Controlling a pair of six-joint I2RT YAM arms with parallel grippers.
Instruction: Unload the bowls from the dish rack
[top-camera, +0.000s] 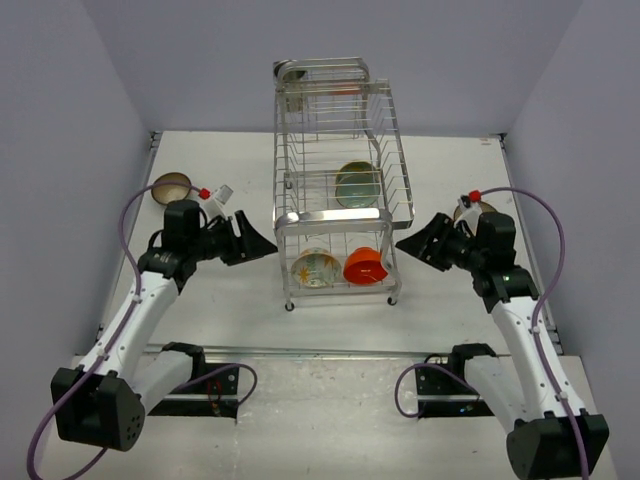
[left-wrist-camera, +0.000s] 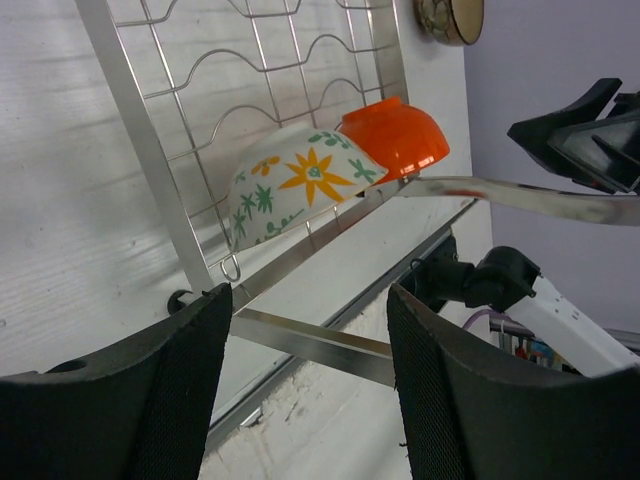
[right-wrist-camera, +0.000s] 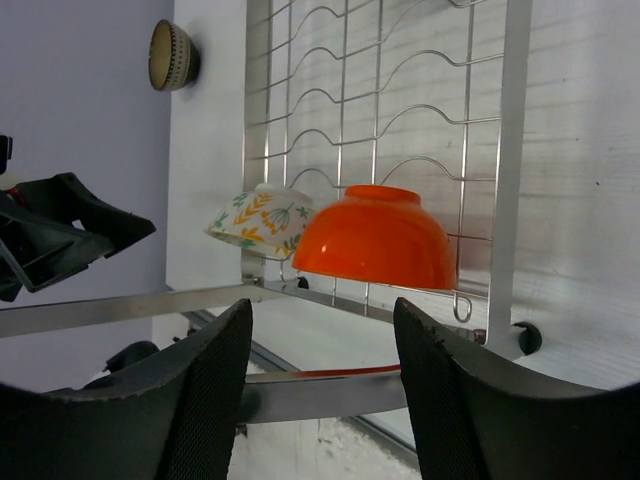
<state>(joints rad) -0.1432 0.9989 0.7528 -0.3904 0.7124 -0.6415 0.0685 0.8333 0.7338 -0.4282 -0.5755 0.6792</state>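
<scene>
Setting: white counter (top-camera: 220, 300) closed in by pale lilac walls, with both arm bases at its near edge.
Dish rack: the chrome wire dish rack (top-camera: 340, 140) stands mid-counter between the two arms, its shiny front bar toward the bases.
Lower tier: patterned bowl (top-camera: 315, 268) and orange bowl (top-camera: 365, 266) lean side by side on the wires at the front.
Upper tier: greenish bowl (top-camera: 357, 183) sits toward the right side.
Off the rack: brown bowl (top-camera: 172, 185) rests on the counter at far left, beyond the left arm. A dark-patterned bowl (left-wrist-camera: 450, 18) lies at far right, mostly hidden behind the right wrist from above.
Left end effector (top-camera: 262, 243): fingers apart and empty. It is just left of the rack's front corner and aimed at the patterned bowl, without touching it.
Right end effector (top-camera: 408, 243): fingers apart and empty. It is just right of the rack, facing the orange bowl, with a gap between them.
</scene>
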